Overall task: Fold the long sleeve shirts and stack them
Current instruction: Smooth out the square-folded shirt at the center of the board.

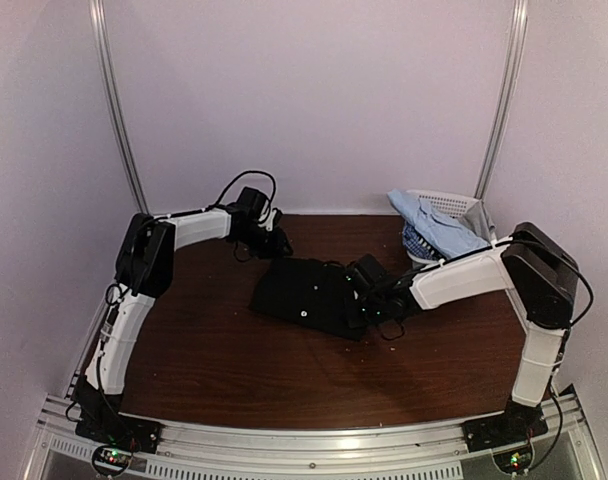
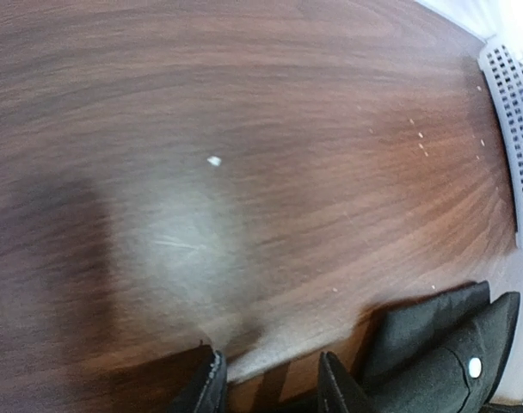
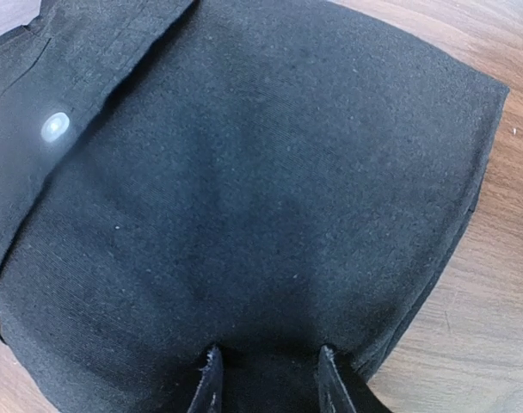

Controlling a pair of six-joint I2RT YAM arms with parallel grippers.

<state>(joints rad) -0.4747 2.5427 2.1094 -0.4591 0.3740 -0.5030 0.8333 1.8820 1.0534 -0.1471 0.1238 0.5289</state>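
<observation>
Top external view: the black shirt (image 1: 306, 292) lies mid-table in a compact fold. The right gripper (image 3: 266, 357) sits low over its right edge, jaws apart and pinching nothing visible. Farther left, the left gripper (image 2: 270, 366) hangs part-open over the table (image 2: 244, 129). Far right, the pale blue shirt (image 1: 436, 226) and the patterned shirt (image 1: 418, 244) sit in the basket (image 1: 452, 203), apparently not yet folded or stacked.

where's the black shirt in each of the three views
Top external: the black shirt lies flat near the middle of the table.
Left wrist: only part of the black shirt shows, in the bottom right corner.
Right wrist: the black shirt fills nearly the whole picture.
Shared landmark: the brown wooden table under it, with bare wood in every view.
</observation>
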